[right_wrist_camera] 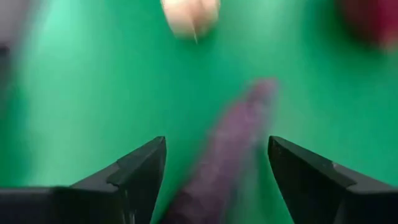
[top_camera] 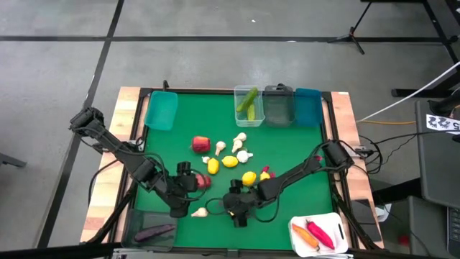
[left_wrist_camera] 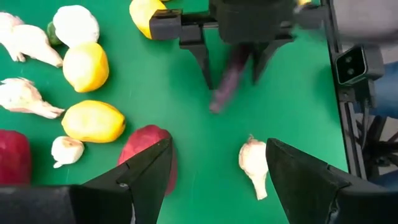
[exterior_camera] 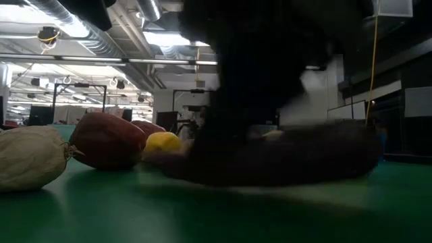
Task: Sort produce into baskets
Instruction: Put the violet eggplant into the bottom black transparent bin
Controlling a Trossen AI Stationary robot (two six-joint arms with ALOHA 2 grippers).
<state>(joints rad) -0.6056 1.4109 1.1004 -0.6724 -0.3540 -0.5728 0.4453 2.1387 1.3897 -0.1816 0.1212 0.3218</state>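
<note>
A dark purple eggplant point(right_wrist_camera: 227, 155) lies on the green mat, and my right gripper point(right_wrist_camera: 217, 146) stands open low over it with one finger on either side, clear of it. The left wrist view shows the same gripper point(left_wrist_camera: 230, 74) astride the eggplant point(left_wrist_camera: 225, 87). My left gripper point(left_wrist_camera: 217, 155) hangs open above the mat to its left, between a red apple point(left_wrist_camera: 146, 149) and a garlic bulb point(left_wrist_camera: 254, 167). Lemons point(top_camera: 229, 161), garlic point(top_camera: 239, 140) and another apple point(top_camera: 202, 144) lie loose mid-mat.
Along the far edge stand a teal basket point(top_camera: 161, 110), a clear one with cucumbers point(top_camera: 249, 106), a dark grey one point(top_camera: 279, 106) and a teal one point(top_camera: 307, 106). A dark basket point(top_camera: 141, 219) sits near left, a white one point(top_camera: 338, 244) with carrot and pepper near right.
</note>
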